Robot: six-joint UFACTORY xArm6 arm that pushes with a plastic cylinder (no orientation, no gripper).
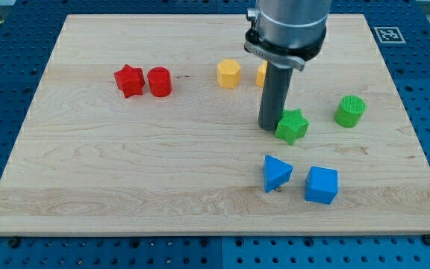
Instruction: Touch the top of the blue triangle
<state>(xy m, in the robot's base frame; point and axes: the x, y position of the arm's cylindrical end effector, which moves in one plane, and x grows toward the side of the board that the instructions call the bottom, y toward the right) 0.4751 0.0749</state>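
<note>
Scanning from the view's left, we are passing the red star and the red cylinder sitting side by side at about ten o'clock on the wooden board, then a yellow block near twelve o'clock and a second yellow block mostly hidden behind our rod. Our tip is resting just left of the green star, seemingly touching it, while the green cylinder is standing apart at three o'clock. The blue triangle is lying at about five o'clock on the board, directly toward six o'clock from our tip, with the blue cube just to its right. To do this well, we are judging that the tip should slide straight toward six o'clock, skirting the green star and stopping at the triangle's upper edge without shoving it. The arm is hanging vertically from the view's top; being a bare rod, it has nothing to open or close.
</note>
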